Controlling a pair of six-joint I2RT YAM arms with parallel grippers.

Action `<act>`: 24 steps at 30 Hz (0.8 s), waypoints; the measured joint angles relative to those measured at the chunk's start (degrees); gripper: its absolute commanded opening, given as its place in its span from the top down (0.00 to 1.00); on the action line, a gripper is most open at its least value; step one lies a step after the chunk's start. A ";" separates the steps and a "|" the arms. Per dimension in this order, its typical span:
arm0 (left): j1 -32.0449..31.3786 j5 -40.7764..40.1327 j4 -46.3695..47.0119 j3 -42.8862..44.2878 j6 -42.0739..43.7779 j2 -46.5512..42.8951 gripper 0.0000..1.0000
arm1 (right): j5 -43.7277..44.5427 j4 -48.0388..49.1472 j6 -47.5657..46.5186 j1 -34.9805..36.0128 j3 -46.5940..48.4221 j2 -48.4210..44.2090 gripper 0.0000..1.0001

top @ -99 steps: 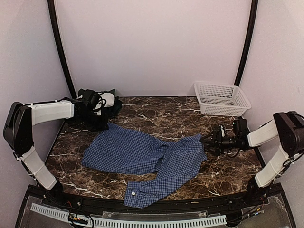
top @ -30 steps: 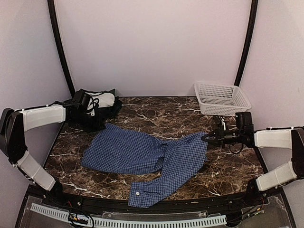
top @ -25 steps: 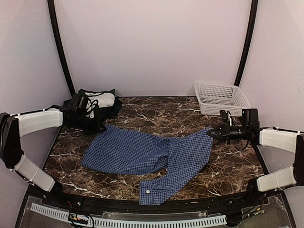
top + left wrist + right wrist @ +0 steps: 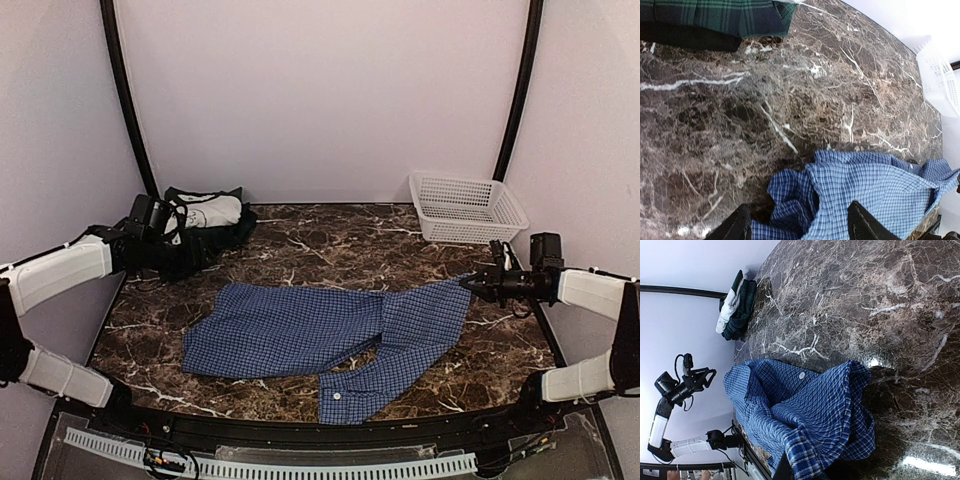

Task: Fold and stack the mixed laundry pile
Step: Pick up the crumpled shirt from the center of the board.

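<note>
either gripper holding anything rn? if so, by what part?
The right gripper is shut on the blue-check shirt, pinching the fabric edge at the shirt's right end. The left gripper is open and holds nothing.

Edges and shadow
From above, the left tool [image 4: 155, 228] is black against the dark clothes of the laundry pile [image 4: 205, 225], so its jaws are lost there, and the pile's lower layers are buried; the right tool [image 4: 480, 283] does show its pinch on the blue check shirt [image 4: 300, 330]. On the left wrist camera only two fingertips [image 4: 735, 227] poke up from the bottom edge, the green plaid garment [image 4: 715, 15] is cut by the top edge and the basket [image 4: 940, 75] by the right. The right wrist camera loses the shirt's near corner off its bottom edge
</note>
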 measured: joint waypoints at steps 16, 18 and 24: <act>1.49 15.63 7.67 6.12 4.68 24.06 0.38 | -0.87 0.50 0.02 -0.04 0.00 1.84 1.00; 1.49 17.18 8.96 6.12 4.55 25.14 0.50 | -1.09 0.79 0.02 -0.04 0.00 2.38 1.00; 1.46 21.33 13.05 6.27 4.11 26.75 1.00 | -1.18 1.64 0.26 -0.04 0.00 3.41 1.00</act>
